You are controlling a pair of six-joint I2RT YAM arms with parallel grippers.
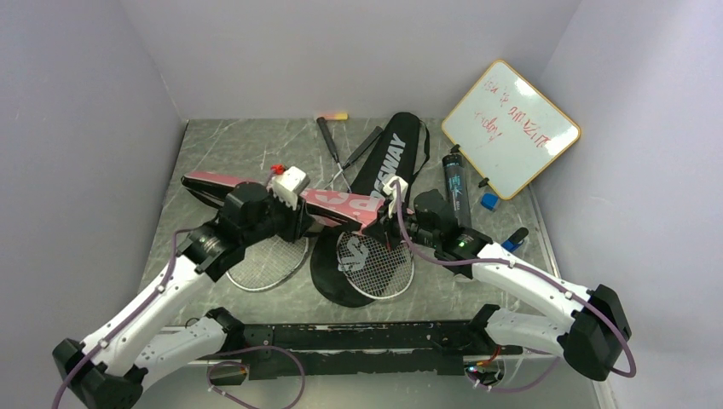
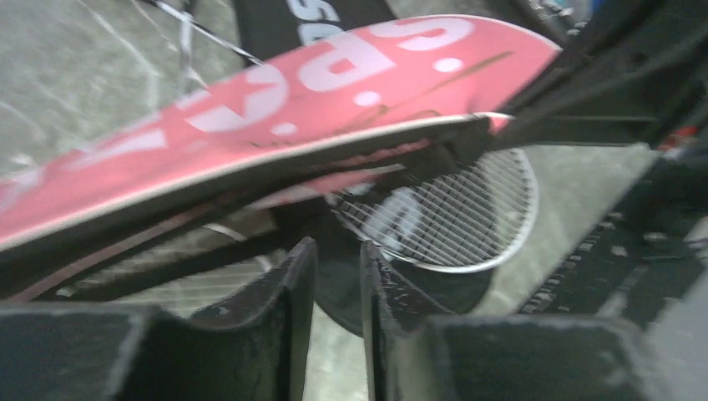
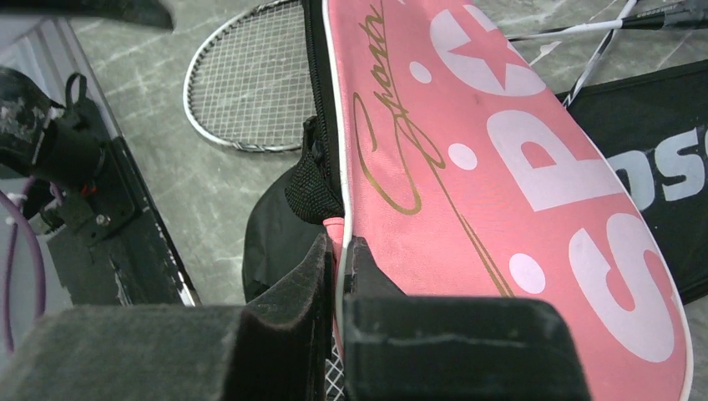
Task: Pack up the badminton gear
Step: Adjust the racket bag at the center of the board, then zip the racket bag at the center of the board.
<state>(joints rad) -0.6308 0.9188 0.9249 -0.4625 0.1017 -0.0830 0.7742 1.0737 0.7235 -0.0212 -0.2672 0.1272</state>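
Right gripper (image 3: 338, 261) clamped on rim of pink SPORT cover (image 3: 501, 167). Cover is held above table, spanning toward left gripper (image 2: 338, 271). Left jaws near together with slim gap; any hold not determinable.

Risk: thin edge pinch slips and cover drops onto white-framed racket (image 1: 375, 268) lying on black CROSSWAY cover (image 1: 394, 158). Sagging mouth would block racket entry.

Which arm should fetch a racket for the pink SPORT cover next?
Likely left. The right gripper is clamped on the edge of the pink SPORT racket cover; the left gripper is empty, with a strung racket head near it.
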